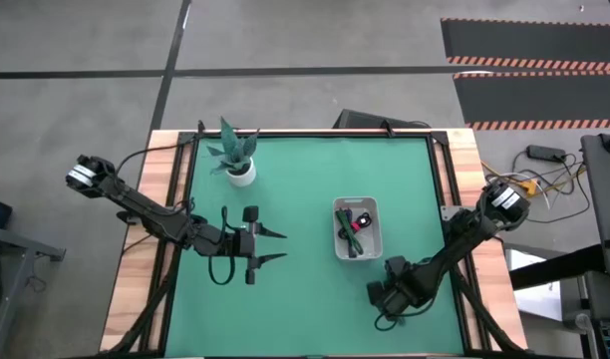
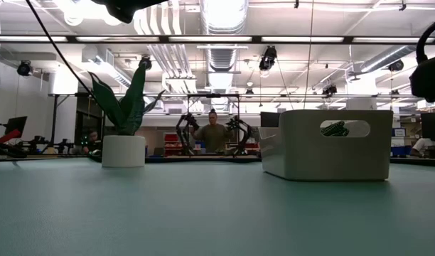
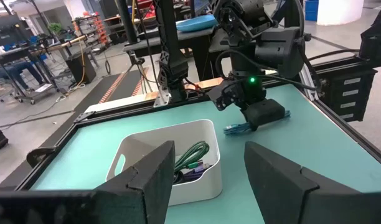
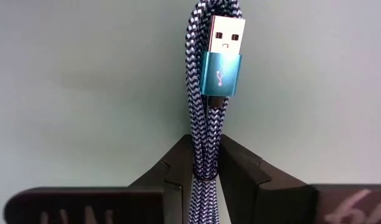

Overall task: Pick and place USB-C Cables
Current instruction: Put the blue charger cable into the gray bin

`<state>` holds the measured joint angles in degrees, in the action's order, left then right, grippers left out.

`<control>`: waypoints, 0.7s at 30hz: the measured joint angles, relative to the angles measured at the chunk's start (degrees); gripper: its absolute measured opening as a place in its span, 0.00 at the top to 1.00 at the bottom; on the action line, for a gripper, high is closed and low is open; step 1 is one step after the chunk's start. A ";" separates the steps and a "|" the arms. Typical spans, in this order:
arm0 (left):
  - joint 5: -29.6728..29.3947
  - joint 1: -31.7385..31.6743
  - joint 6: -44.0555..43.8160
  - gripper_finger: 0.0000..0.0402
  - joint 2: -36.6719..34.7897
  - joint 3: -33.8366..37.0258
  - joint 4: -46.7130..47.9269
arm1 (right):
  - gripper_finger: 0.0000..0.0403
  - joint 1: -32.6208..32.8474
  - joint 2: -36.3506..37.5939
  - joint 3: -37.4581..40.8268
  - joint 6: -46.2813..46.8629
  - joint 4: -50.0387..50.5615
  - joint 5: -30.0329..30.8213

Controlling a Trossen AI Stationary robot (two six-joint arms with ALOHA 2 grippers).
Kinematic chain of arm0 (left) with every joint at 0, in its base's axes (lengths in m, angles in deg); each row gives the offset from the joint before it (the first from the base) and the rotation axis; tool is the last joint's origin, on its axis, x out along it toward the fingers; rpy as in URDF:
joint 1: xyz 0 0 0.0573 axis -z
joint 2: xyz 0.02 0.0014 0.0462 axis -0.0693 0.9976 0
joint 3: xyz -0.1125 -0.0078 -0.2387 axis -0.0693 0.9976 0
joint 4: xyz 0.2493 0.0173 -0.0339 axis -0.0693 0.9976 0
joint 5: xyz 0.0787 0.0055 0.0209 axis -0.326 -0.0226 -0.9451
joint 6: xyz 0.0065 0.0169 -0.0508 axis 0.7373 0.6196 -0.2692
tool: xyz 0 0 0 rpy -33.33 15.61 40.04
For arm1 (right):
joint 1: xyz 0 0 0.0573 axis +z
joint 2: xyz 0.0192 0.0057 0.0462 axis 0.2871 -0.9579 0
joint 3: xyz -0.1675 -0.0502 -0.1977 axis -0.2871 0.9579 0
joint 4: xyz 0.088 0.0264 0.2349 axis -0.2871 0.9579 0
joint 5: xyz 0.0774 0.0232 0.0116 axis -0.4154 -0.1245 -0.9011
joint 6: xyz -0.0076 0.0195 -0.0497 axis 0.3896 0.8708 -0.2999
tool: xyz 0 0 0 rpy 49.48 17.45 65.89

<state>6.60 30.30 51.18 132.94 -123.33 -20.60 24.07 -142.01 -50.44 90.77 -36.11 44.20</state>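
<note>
A teal braided cable bundle point(image 4: 203, 93) with a teal-shelled plug point(image 4: 225, 56) is in my right gripper point(image 4: 206, 155), low over the green mat near the table's near right point(image 1: 377, 296). It also shows in the left wrist view point(image 3: 240, 129). The white tray point(image 1: 357, 227) stands mid-table and holds a green cable point(image 3: 193, 152), a black-and-red one point(image 1: 363, 221) and a dark one point(image 3: 193, 174). My left gripper point(image 1: 283, 246) is open and empty, left of the tray. My right gripper pinches the teal bundle's several strands point(image 4: 203, 134) between its two fingers, near the middle. The fingers come from above, pointing straight down, and the bundle runs out level between them. Whether the bundle rests on the mat, I cannot tell.
A potted plant point(image 1: 237, 160) in a white pot stands at the far left of the mat. The low view shows the tray's handle slot point(image 2: 343, 129) with green cable behind it. A person point(image 2: 213, 131) stands in the room beyond the table.
</note>
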 joint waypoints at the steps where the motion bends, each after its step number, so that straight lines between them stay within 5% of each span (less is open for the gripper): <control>1: 0.00 0.00 -0.01 0.55 0.00 0.00 0.01 | 0.85 0.00 0.16 0.00 -0.19 -0.04 -0.11; 21: 0.00 0.00 -0.15 0.55 0.00 0.00 -0.01 | 0.85 -0.04 2.96 -11.64 -1.79 0.29 -1.03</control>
<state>6.60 30.30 51.04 132.94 -123.33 -20.60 24.03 -139.05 -62.08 88.97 -35.83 43.17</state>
